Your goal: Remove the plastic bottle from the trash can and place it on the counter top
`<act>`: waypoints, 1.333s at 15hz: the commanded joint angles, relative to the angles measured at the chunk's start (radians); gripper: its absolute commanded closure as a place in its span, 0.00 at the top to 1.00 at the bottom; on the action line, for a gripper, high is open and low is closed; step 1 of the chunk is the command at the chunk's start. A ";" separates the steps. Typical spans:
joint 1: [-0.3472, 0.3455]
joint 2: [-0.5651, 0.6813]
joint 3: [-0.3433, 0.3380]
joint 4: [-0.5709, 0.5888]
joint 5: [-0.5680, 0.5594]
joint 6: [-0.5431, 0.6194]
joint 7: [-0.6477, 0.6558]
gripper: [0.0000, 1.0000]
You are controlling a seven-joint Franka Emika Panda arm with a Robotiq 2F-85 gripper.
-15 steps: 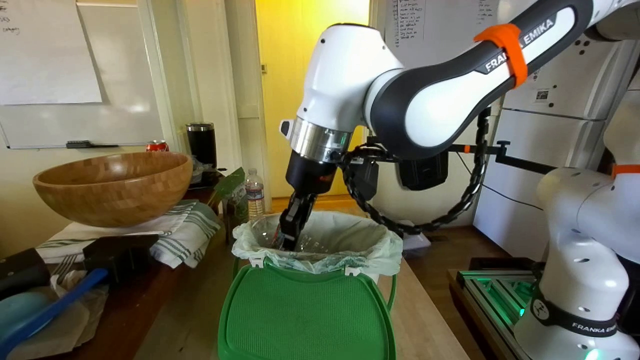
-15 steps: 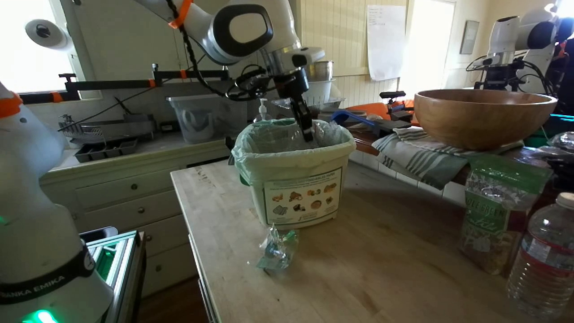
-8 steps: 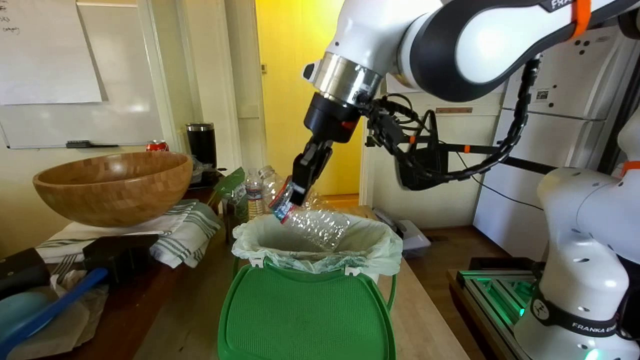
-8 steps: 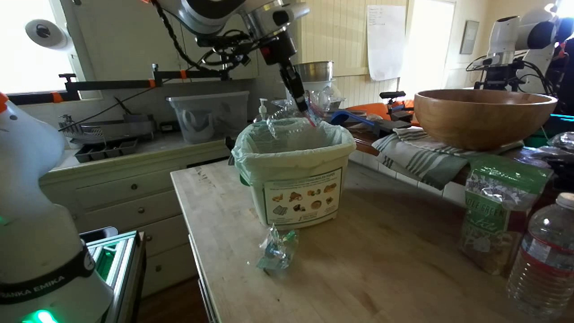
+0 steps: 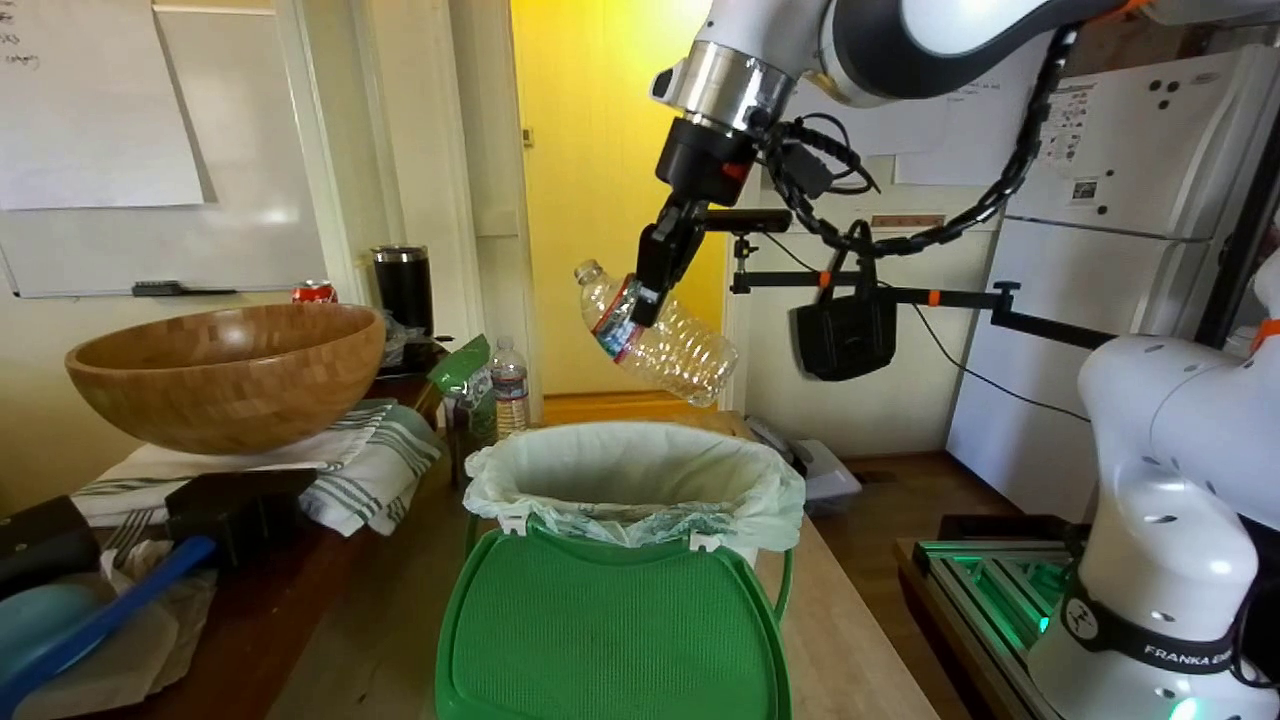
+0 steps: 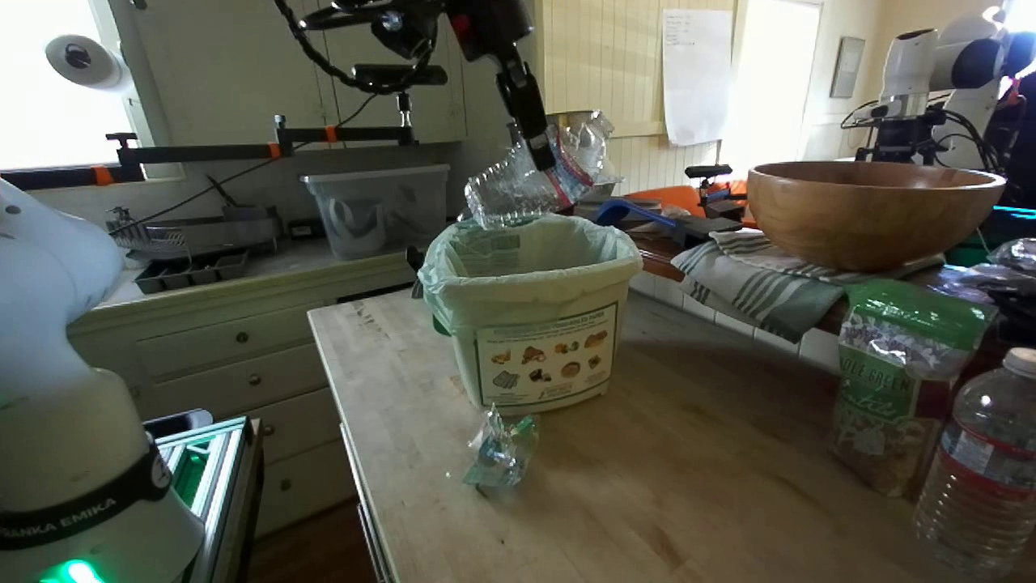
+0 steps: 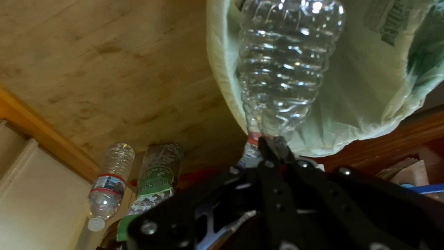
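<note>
Squeezed at its red-and-blue label, a clear plastic bottle (image 5: 690, 352) hangs tilted above the trash can, its neck pointing up and away to one side. My gripper (image 5: 650, 305) is shut on it; in the wrist view the fingertips pinch the label area and the ribbed bottom (image 7: 288, 66) extends over the bag opening. The white trash can (image 6: 465, 348) stands upright on the counter top (image 6: 688, 470), a whitish bag (image 5: 640, 520) folded over its rim. Its green lid (image 5: 615, 630) hangs open. The bottle's grip point is partly covered by the fingers.
A crumpled clear wrapper (image 6: 500, 449) lies on the counter top before the bin. A green bag (image 6: 898, 380) and another water bottle (image 6: 983, 461) stand near one edge. A wooden bowl (image 5: 225, 385) rests on a striped towel (image 5: 365, 475).
My gripper has risen out of the trash can, bringing the bottle up with it, clear of the rim. The jaws have stayed shut.
</note>
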 commanded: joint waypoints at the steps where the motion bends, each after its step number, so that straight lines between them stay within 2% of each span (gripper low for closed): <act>1: -0.024 0.019 -0.050 0.045 0.006 -0.086 -0.108 0.01; 9: -0.050 0.116 -0.146 0.032 0.016 -0.034 -0.282 0.01; 13: -0.071 0.179 -0.199 0.011 0.048 -0.006 -0.328 0.01; 20: -0.103 0.314 -0.241 -0.006 0.115 0.061 -0.367 0.01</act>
